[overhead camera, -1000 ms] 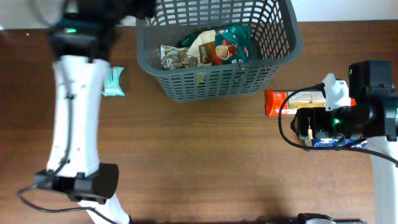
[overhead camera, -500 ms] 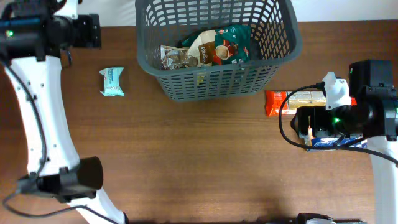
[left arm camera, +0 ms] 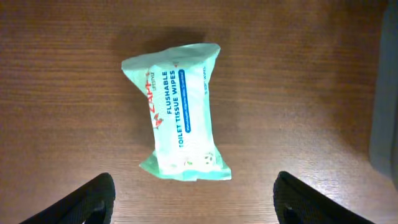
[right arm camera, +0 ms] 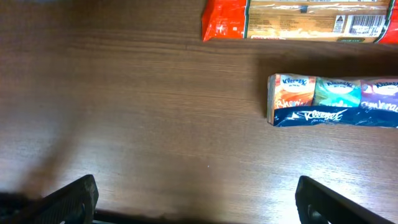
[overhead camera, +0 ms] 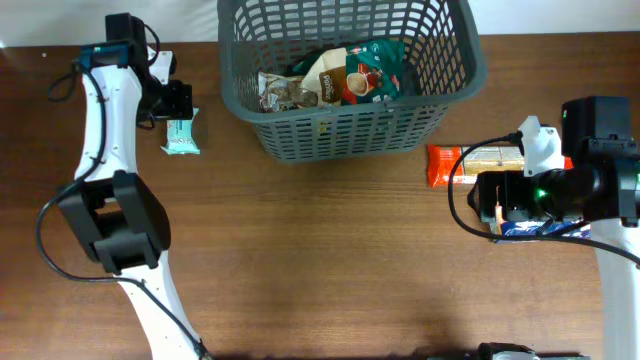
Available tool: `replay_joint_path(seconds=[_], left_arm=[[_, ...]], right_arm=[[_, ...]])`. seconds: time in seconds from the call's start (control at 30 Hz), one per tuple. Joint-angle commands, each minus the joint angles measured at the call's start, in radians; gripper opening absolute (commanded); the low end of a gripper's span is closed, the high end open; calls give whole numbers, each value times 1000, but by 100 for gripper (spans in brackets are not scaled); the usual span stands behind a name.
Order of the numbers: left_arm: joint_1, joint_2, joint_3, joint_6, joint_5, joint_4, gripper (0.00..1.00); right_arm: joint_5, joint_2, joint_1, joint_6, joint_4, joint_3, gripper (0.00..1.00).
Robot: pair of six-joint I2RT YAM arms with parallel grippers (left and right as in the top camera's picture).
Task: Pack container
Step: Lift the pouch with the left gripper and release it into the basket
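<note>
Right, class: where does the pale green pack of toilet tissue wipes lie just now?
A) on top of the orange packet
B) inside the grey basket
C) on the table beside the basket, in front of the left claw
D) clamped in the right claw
C: the wipes pack lies flat on the table, outside the basket, with the left claw open above it and not touching it.

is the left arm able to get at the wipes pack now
Probably yes: the left pincer is open and centred on the wipes pack, nothing lies between them, and the container stands aside.
</note>
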Motion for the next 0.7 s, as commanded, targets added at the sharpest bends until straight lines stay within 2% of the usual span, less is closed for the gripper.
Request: replay_joint_path(seconds=[0.0, 0.43, 0.6, 0.67], left_arm=[[4, 40, 10, -8, 14, 5, 75], [4, 172, 10, -8, 13, 2, 72], [6, 182, 10, -1, -11, 27, 59], [6, 188, 10, -1, -31, 35, 58]], right_arm=[[-17, 1, 5, 9, -5, 16, 99], [-17, 1, 5, 9, -26, 16, 99], [-16, 1, 5, 8, -39, 16, 99], [-16, 1, 5, 8, -45, 16, 99]])
